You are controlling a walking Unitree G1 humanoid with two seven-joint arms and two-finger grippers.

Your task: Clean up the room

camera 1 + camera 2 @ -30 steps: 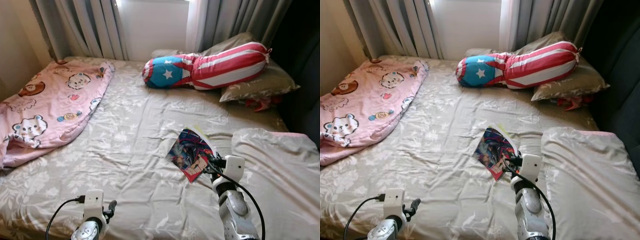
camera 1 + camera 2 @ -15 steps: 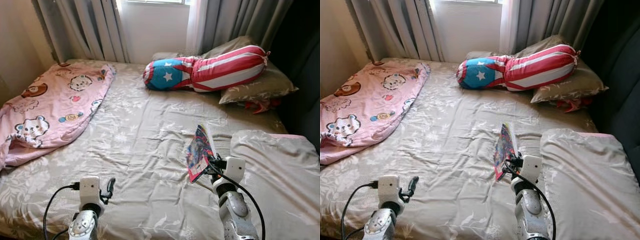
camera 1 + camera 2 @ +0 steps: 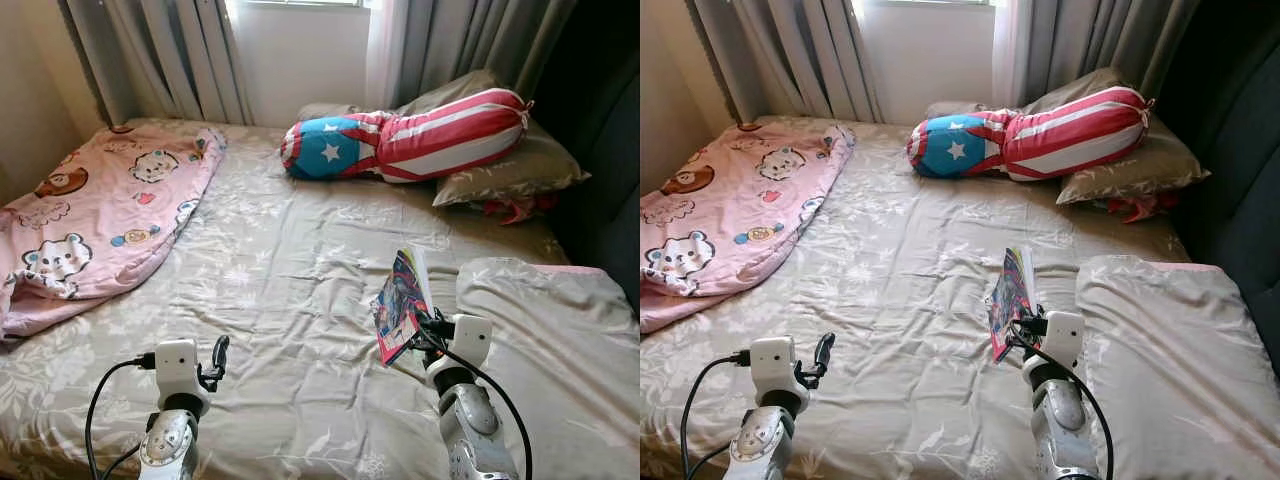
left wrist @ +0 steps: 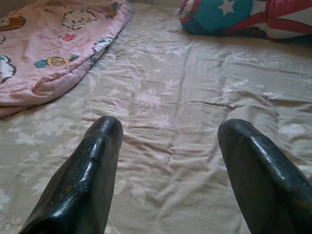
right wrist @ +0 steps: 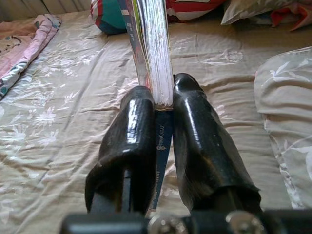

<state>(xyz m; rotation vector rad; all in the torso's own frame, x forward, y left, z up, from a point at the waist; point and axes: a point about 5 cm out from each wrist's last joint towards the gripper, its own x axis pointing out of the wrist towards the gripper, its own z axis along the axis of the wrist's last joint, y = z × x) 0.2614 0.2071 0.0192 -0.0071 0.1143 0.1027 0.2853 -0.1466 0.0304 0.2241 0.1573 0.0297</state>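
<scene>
Left eye view takes in one bed (image 3: 280,300) under a beige floral sheet, carrying one pink cartoon blanket (image 3: 100,215) on the robot's left, one red, white and blue bolster (image 3: 405,135) at the head, and what look like three beige pillows, though those behind the bolster are partly hidden. One comic book (image 3: 400,305) stands nearly on edge above the sheet, its lower edge clamped between the black fingers of the right gripper (image 5: 163,105), just beside the near pillow (image 3: 560,330). Low on the left, the left gripper (image 4: 168,146) hovers over bare sheet with its fingers spread wide, holding nothing.
</scene>
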